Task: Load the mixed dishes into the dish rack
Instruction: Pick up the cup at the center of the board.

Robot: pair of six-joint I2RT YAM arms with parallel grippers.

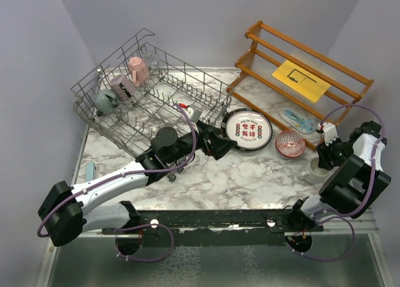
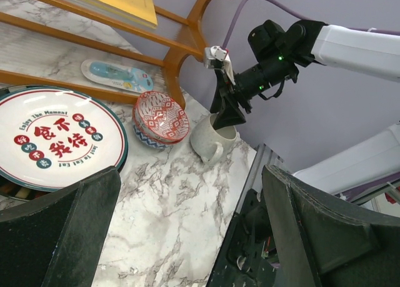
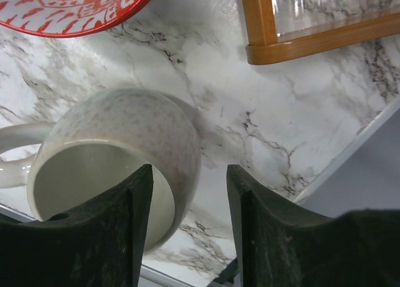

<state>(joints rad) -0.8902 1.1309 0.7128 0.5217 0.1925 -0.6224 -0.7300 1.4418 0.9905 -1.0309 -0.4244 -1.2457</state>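
The speckled cream mug (image 3: 125,130), glossy inside, stands upright; its rim wall sits between the right jaws, apart and unclamped. The left jaws gape wide.

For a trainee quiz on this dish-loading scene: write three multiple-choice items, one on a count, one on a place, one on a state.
1. How many mugs are in the grey wire dish rack?
A) one B) five C) three

2. Where is the cream speckled ceramic mug?
A) in that rack B) on the white marble table, beside the red patterned bowl C) in a sink

3. The left gripper is:
A) open and empty B) shut on a spoon C) shut on a fork

Key:
1 C: the pink mug, the mauve mug and the grey-teal mug sit among the tines.
2 B: it rests on the marble, with the right gripper set one finger inside its rim and one outside.
3 A: its fingers stand wide apart with nothing between them.
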